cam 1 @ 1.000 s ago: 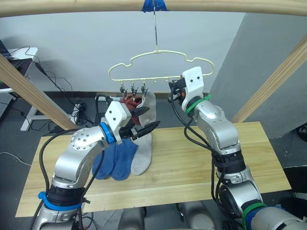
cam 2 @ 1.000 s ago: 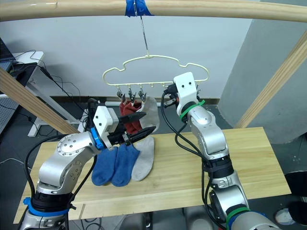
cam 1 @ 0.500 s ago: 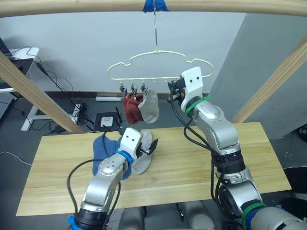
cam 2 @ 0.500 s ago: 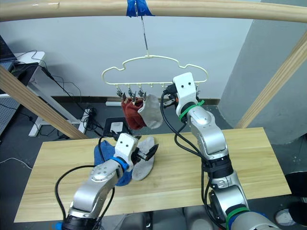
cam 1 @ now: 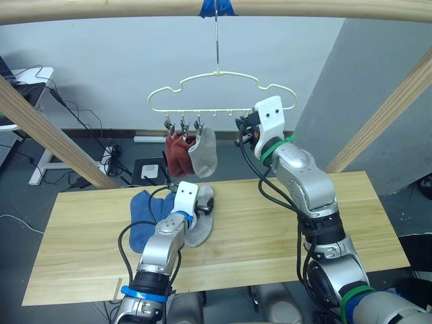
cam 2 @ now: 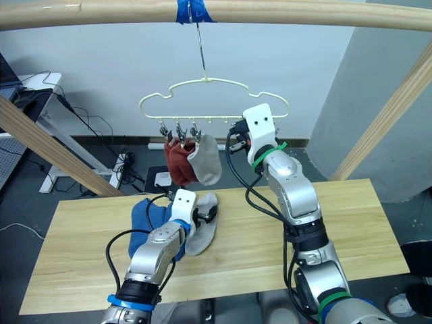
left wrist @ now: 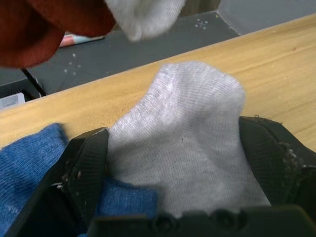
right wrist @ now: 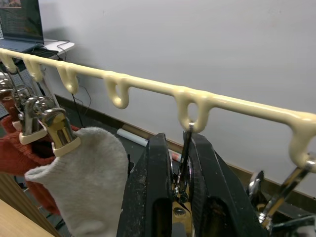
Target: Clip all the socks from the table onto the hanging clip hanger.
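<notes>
The pale clip hanger (cam 1: 217, 92) hangs by its hook from the beam. Two rust red socks (cam 1: 177, 152) and one light grey sock (cam 1: 204, 154) hang from its left clips. On the table (cam 1: 283, 233) lie two blue socks (cam 1: 144, 214) and a second grey sock (cam 1: 200, 229). My left gripper (cam 1: 204, 205) is down on the table, open, its fingers (left wrist: 81, 170) straddling the cuff end of that grey sock (left wrist: 182, 143). Up at the hanger's bar (right wrist: 148, 87), my right gripper (right wrist: 180, 148) is shut on a silver clip (right wrist: 184, 165).
A thick wooden beam with blue tape (cam 1: 217, 7) spans the top. Slanted wooden posts stand at the left (cam 1: 40, 128) and right (cam 1: 391, 108). Bare tabletop lies right of the socks. Cables and a desk are on the floor behind.
My left arm dropped from beside the hanger to the table, and its open gripper now straddles the lying grey sock. The hanger swung slightly left. My right gripper has not moved.
</notes>
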### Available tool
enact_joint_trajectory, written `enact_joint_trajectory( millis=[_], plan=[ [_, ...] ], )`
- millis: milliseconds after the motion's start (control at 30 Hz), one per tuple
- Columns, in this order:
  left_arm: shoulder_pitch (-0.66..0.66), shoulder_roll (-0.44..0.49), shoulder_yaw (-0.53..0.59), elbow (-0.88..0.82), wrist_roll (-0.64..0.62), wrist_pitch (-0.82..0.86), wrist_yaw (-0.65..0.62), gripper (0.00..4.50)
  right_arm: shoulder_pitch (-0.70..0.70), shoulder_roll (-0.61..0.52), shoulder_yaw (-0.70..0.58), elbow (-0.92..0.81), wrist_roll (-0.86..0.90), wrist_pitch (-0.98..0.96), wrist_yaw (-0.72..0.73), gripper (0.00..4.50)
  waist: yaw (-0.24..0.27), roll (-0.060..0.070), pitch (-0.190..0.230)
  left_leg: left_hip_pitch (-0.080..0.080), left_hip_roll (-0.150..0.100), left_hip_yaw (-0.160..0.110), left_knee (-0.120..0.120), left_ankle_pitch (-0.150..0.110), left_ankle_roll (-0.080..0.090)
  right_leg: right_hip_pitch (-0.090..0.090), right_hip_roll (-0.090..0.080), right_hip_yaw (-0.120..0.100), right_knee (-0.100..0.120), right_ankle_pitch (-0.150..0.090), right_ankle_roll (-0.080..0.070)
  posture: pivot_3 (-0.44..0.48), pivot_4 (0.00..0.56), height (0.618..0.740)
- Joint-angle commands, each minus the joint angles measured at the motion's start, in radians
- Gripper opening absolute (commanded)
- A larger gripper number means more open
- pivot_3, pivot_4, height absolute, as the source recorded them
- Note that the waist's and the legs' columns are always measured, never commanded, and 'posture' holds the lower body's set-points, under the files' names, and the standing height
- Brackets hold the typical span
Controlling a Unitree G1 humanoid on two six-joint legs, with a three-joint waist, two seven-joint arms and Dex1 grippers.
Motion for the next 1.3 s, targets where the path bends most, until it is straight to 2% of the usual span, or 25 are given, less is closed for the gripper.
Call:
enact_joint_trajectory(
  millis=[33, 533, 767, 900, 1300],
  plan=[
    [0.005, 0.001, -0.014, 0.032, 0.013, 0.01, -0.013, 4.1, -0.014, 0.007, 0.0, -0.057, 0.014, 0.0, -0.001, 0.11, 0.0, 0.0, 0.0, 0.0, 0.0, 0.0, 0.0, 0.0, 0.0, 0.0, 0.0, 0.0, 0.0, 0.0, 0.0, -0.19, 0.255, 0.74],
    [0.0, 0.05, -0.062, 0.073, 0.067, -0.013, -0.075, 0.06, -0.006, 0.008, -0.001, -0.067, 0.013, 0.012, -0.001, 0.11, -0.001, 0.0, 0.0, 0.001, 0.0, 0.0, 0.0, 0.0, 0.0, 0.001, 0.0, 0.0, 0.0, 0.0, 0.0, -0.197, 0.261, 0.74],
    [-0.004, 0.106, -0.195, -0.038, 0.16, -0.304, -0.174, 0.0, -0.005, 0.011, -0.01, -0.074, 0.016, 0.016, -0.008, 0.11, 0.0, 0.0, 0.0, -0.001, 0.0, 0.0, -0.001, 0.0, 0.0, 0.0, 0.0, 0.0, -0.001, 0.0, 0.0, -0.197, 0.261, 0.74],
    [-0.047, 0.119, -0.229, -0.066, 0.26, -0.493, -0.116, 0.0, -0.009, 0.015, -0.016, -0.085, 0.025, 0.027, -0.014, 0.11, 0.0, 0.001, 0.0, -0.002, 0.0, 0.0, -0.001, 0.0, 0.0, -0.001, -0.002, 0.0, -0.002, 0.0, 0.0, -0.202, 0.264, 0.74],
    [-0.057, 0.097, -0.209, -0.064, 0.383, -0.686, 0.023, 0.0, -0.011, 0.022, -0.021, -0.108, 0.053, 0.067, -0.016, 0.11, -0.004, 0.001, 0.001, -0.002, 0.0, 0.0, -0.001, 0.0, 0.0, -0.001, -0.002, 0.0, -0.002, 0.0, 0.0, -0.207, 0.266, 0.74]
  ],
)
